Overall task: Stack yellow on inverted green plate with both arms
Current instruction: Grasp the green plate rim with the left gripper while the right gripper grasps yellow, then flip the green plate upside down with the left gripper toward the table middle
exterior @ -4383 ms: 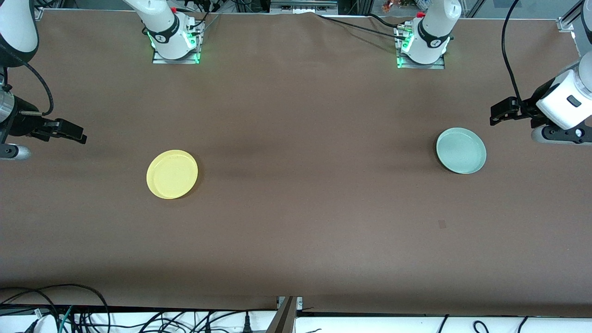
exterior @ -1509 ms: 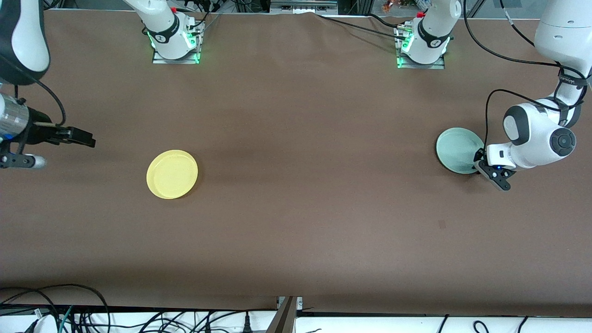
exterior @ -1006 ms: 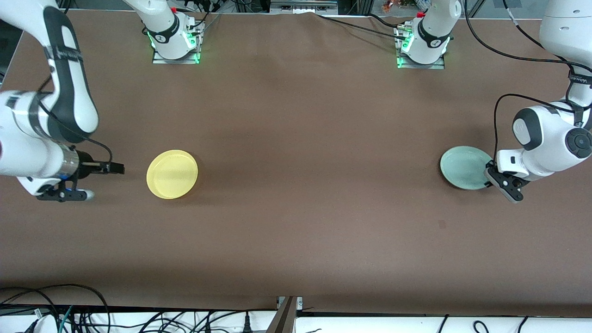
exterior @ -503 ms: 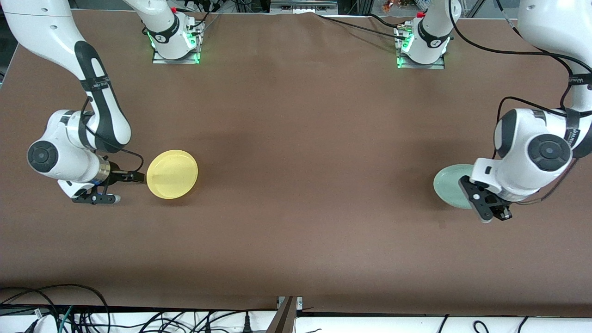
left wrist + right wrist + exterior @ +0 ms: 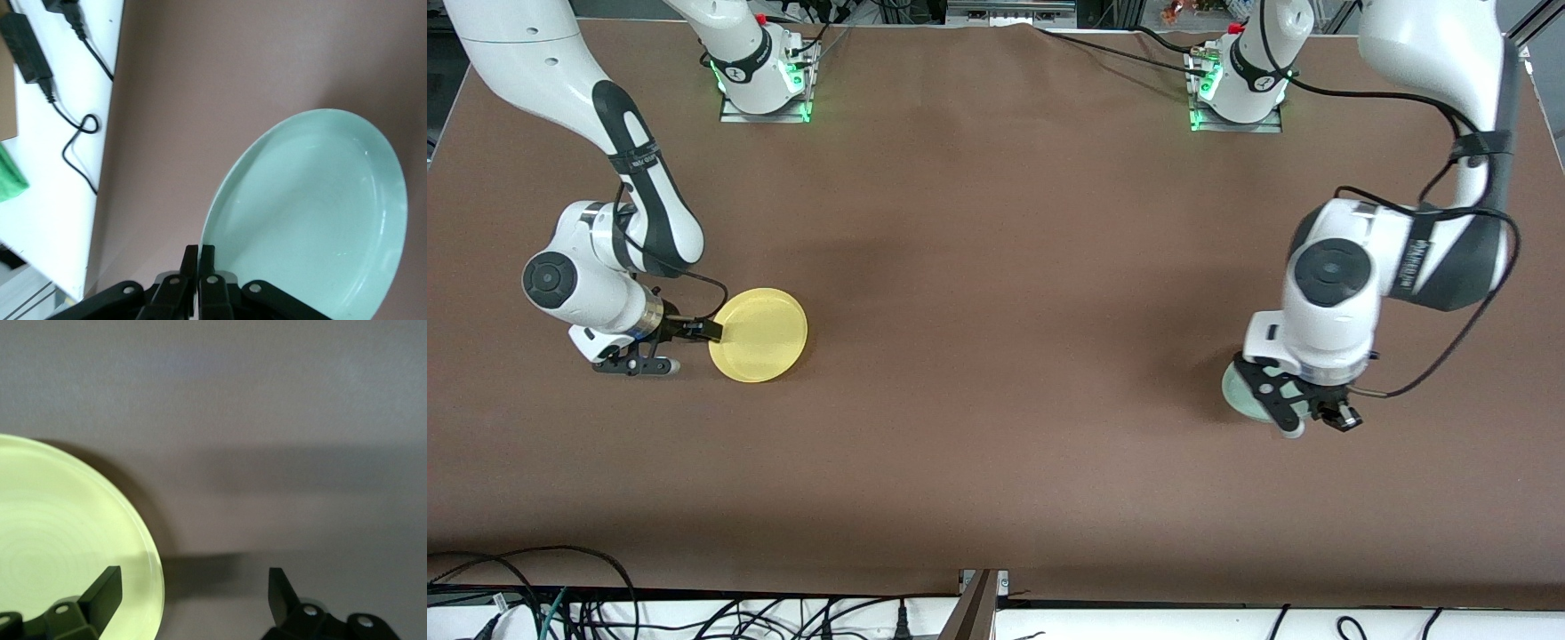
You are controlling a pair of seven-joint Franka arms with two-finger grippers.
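Table (image 5: 996, 356): brown cover under both claws.
Green plate (image 5: 1234, 391): rim pinched in the left gripper (image 5: 1303, 418), fingers (image 5: 200, 267) clamped together on its edge; lifted and tilted near the left arm's end.
Yellow plate (image 5: 760, 336): flat on the table, its rim at the right gripper (image 5: 713, 331), whose jaws stand spread, one finger (image 5: 107, 587) over the edge.
Handling: probably light, stiff, slick; grip the raised rim.

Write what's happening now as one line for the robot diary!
left gripper: shut on green plate rim, lifted | right gripper: open, at yellow plate edge | stack: not yet
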